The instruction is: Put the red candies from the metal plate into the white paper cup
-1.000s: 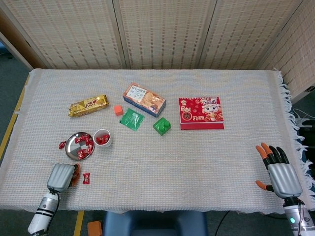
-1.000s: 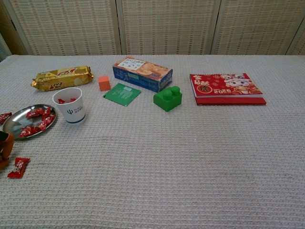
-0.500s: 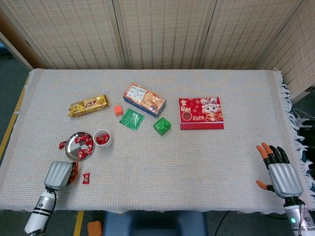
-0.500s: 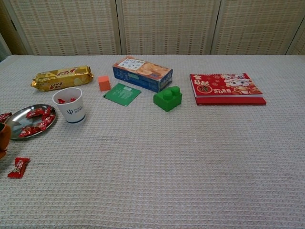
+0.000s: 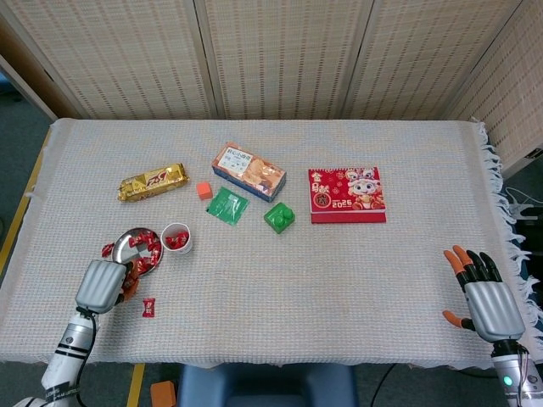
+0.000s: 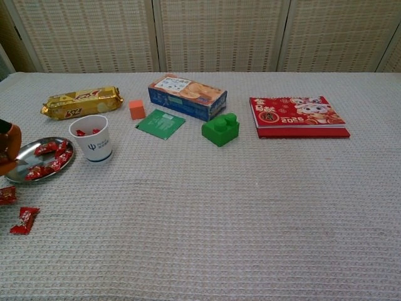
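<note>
The metal plate [image 5: 127, 241] [image 6: 24, 157] lies near the table's front left and holds several red candies [image 5: 146, 248] [image 6: 50, 158]. Beside it on the right stands the white paper cup [image 5: 176, 239] [image 6: 93, 138], with red candies inside. Two more candies [image 6: 24, 220] lie loose on the cloth in front of the plate; the head view shows one [image 5: 149, 307]. My left hand [image 5: 103, 284] [image 6: 7, 149] hovers at the plate's near left rim, fingers curled downward; what they hold is hidden. My right hand [image 5: 485, 298] hovers open at the front right.
Behind the plate lies a gold snack bar [image 5: 152, 181]. An orange cube [image 5: 204, 191], a green packet [image 5: 226, 205], a biscuit box [image 5: 249, 170], a green brick [image 5: 279, 217] and a red calendar [image 5: 346, 195] sit mid-table. One candy [image 5: 107, 250] lies left of the plate.
My left hand has moved forward and up, from beside the loose candy to the plate's near rim. A second loose candy now shows where the hand was. The right hand stayed still.
</note>
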